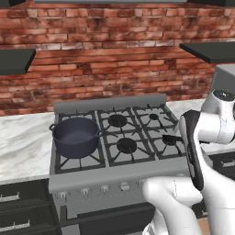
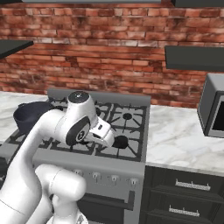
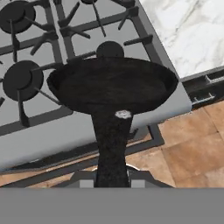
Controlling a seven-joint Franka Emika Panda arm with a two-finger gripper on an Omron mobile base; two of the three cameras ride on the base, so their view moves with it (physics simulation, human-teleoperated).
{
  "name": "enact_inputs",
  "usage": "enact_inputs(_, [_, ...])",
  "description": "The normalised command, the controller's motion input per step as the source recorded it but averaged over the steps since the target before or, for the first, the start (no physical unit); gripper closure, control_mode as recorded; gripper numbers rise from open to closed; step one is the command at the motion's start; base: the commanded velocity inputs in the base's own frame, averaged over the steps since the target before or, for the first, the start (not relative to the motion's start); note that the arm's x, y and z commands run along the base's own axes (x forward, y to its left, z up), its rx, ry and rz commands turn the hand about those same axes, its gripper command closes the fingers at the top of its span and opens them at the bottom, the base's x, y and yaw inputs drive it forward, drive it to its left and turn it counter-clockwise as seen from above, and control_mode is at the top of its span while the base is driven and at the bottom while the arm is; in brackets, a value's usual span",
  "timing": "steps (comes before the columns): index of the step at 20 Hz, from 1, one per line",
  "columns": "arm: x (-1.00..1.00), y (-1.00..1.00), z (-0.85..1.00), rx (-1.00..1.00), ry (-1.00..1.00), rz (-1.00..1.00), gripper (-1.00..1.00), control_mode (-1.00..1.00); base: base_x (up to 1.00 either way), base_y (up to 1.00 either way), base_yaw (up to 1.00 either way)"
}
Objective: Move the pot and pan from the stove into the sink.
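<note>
Above stove (image 3: 39,131) front edge | pan (image 3: 111,85) handle points toward gripper (image 3: 112,181) | clamped on handle

Home kitchen, rendered.
A stove (image 1: 114,137) with six burners sits in a marble counter (image 2: 183,135) against a brick wall (image 1: 114,55); a microwave (image 2: 213,111) at three o'clock.
</note>
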Motion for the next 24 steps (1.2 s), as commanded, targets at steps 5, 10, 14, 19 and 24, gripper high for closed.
enact_inputs(5, [-0.50, 0.00, 0.35, 0.00, -0.22, 0.21, 1.00, -1.00, 0.00, 0.00, 0.00])
enact_inputs(10, [-0.36, -0.01, 0.21, 0.00, -0.35, 0.20, 1.00, -1.00, 0.00, 0.00, 0.00])
enact_inputs(14, [-0.37, 0.01, 0.10, 0.01, -0.36, 0.18, 1.00, -1.00, 0.00, 0.00, 0.00])
enact_inputs(19, [-0.12, 0.06, 0.00, 0.00, -0.10, 0.03, 1.00, -1.00, 0.00, 0.00, 0.00])
enact_inputs(24, [-0.01, 0.00, 0.00, 0.00, 0.00, 0.00, 1.00, 1.00, -0.08, 0.00, 0.00])
